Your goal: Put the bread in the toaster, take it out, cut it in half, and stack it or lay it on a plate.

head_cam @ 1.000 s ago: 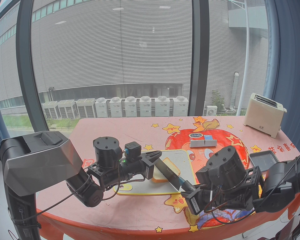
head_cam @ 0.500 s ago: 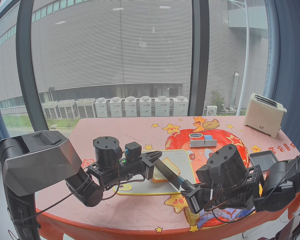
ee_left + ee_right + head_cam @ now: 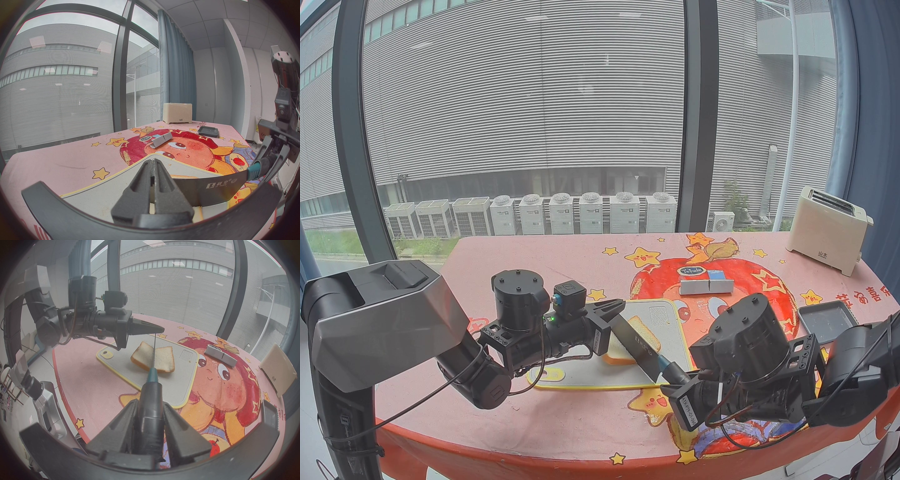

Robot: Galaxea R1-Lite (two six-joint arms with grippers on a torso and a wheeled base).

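while right hand [image 3: 149, 404] clamps knife [image 3: 640, 347], flat blade [image 3: 212, 187] crosses square bread [image 3: 162, 357]

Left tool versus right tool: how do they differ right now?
The left tool is shut on nothing; the right tool is shut on the knife handle. The left tool's tip hangs over the board, beside the blade; the right tool sits off the board's near edge. Both are shut, with the bread between them.
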